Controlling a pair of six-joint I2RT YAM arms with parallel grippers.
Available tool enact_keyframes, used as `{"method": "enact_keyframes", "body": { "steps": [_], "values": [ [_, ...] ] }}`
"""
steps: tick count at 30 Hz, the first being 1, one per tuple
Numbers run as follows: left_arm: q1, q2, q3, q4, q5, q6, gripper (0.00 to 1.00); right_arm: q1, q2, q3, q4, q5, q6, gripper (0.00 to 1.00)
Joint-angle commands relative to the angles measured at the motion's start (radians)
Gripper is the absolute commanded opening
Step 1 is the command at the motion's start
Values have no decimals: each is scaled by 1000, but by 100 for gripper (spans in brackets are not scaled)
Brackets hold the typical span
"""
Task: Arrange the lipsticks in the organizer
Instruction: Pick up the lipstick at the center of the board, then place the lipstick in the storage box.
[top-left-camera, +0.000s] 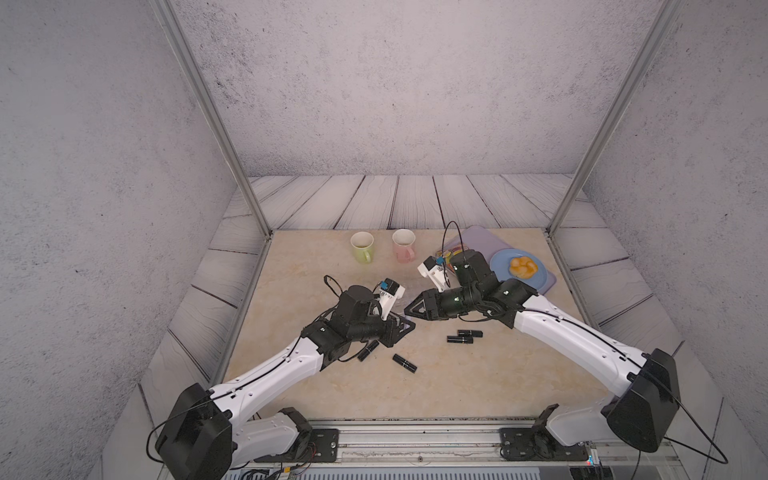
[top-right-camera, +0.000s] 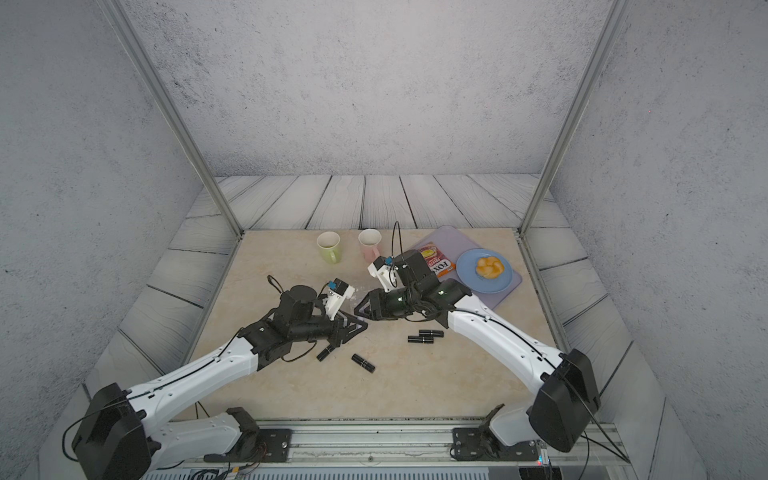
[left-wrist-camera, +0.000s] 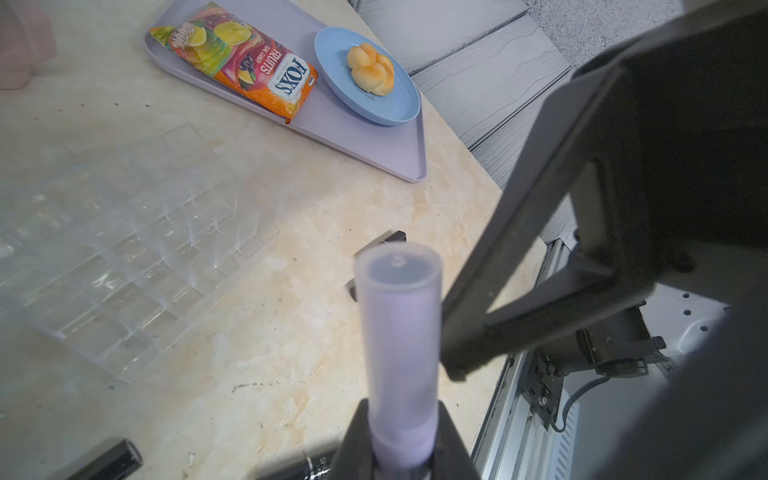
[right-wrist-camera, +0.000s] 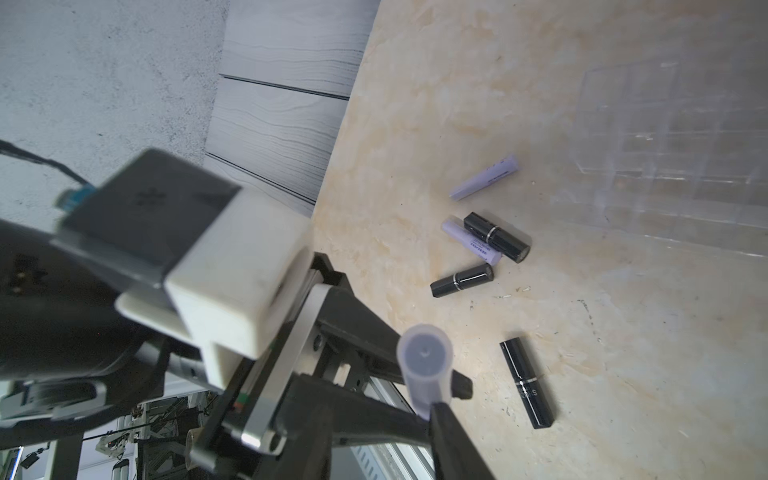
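The candy bag (left-wrist-camera: 249, 62) reads "FOX'S" on a white patch, with "FRUITS" beside it; in a top view only "FOX" shows on the bag (top-right-camera: 436, 259). A black lipstick (right-wrist-camera: 527, 382) bears a small "S". Print on the lilac lipsticks (right-wrist-camera: 486, 178) is too small to read.

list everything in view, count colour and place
black lipsticks: five, black, loose on the table
lilac lipsticks: three, lilac, two on the table, one held
organizer: one, clear, on the table
mugs: two, green and pink, table's back
tray: one, lilac, back right
candy bag: one, orange, on tray
plate: one, blue, on tray
bun: one, golden, on plate
left gripper: one, black, shut on a lilac lipstick
right gripper: one, black, beside that lipstick, opening unclear
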Motion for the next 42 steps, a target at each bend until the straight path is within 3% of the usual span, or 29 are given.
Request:
{"method": "enact_keyframes", "body": {
  "steps": [1, 7, 14, 15, 18, 22, 25, 27, 29, 34, 42],
  "values": [
    [-18, -16, 19, 18, 27, 33, 0, 0, 25, 23, -58, 88, -18, 39],
    [-25, -7, 19, 7, 16, 38, 0, -1, 54, 37, -87, 149, -4, 35],
    [-29, -34, 30, -49, -88, 32, 2, -1, 64, 37, -49, 110, 43, 13],
    [-29, -35, 34, -58, -117, 11, 10, -1, 64, 37, -33, 105, 52, 11],
    [-23, -39, 73, -114, -165, -42, 45, -14, 69, 65, -10, 167, 57, 8],
    [4, -90, 119, -238, -306, -92, 60, -60, 66, 84, 96, 308, 74, 6],
    [122, -127, 112, -335, -443, -183, 72, -55, 61, 39, 259, 469, 35, 3],
    [273, -110, 122, -409, -409, -264, 72, -26, 86, -4, 365, 594, -29, 0],
    [370, -91, 121, -433, -377, -292, 72, 12, 139, -18, 454, 713, -103, 0],
    [398, -51, 143, -496, -492, -272, 73, 85, 273, 0, 604, 852, -237, 0],
    [460, -15, 119, -490, -479, -260, 74, 113, 467, 99, 644, 824, -270, 0]
  ]
}}
